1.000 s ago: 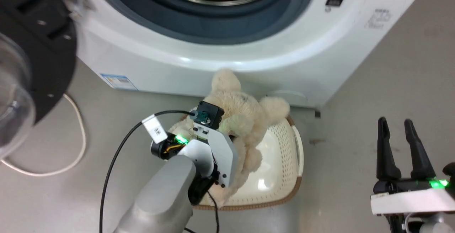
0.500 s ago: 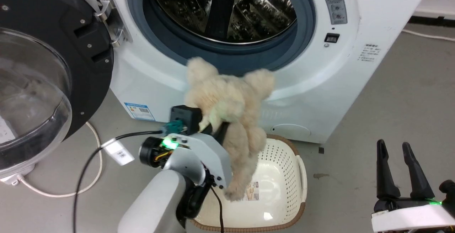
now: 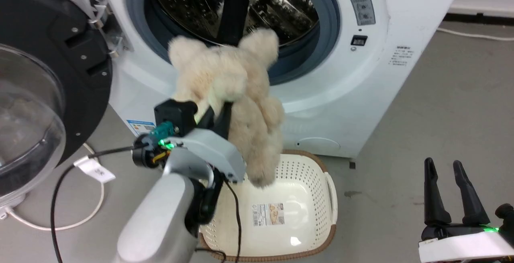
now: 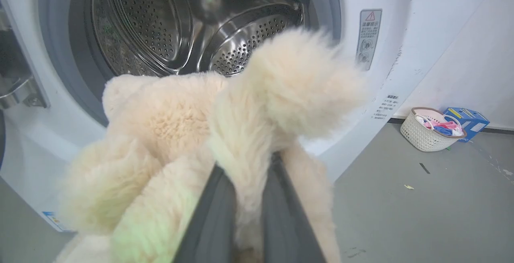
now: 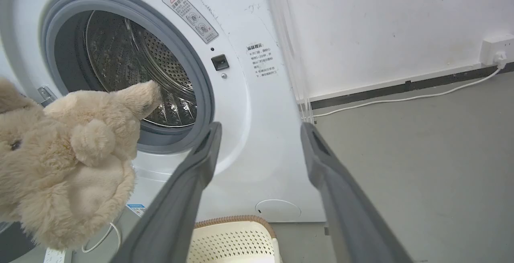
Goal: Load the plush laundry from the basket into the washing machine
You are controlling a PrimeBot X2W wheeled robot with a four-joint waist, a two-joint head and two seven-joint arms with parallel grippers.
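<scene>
The plush laundry point(image 3: 233, 90), a fluffy cream soft toy, hangs in the air just in front of the washing machine point(image 3: 373, 74), level with the lower rim of its open drum. My left gripper point(image 3: 217, 112) is shut on the plush laundry point(image 4: 241, 134), its dark fingers point(image 4: 209, 215) pinching a fold of fur. The cream basket point(image 3: 317, 190) sits on the floor below, with only a label on its bottom. My right gripper point(image 3: 443, 168) stands open at the lower right, nothing between its fingers point(image 5: 192, 182). The toy point(image 5: 72, 166) also hangs at the left of the right wrist view.
The washer's round door point(image 3: 36, 106) stands swung open at the left. A white cable point(image 3: 64, 225) loops on the grey floor beneath it. A small white basket of items point(image 4: 429, 128) and a blue box point(image 4: 466, 120) sit by the wall to the right of the washer.
My left gripper has lifted the plush laundry out of the basket up to the drum opening. The head camera has tilted up, bringing the drum and door into view. The right gripper stays still.
</scene>
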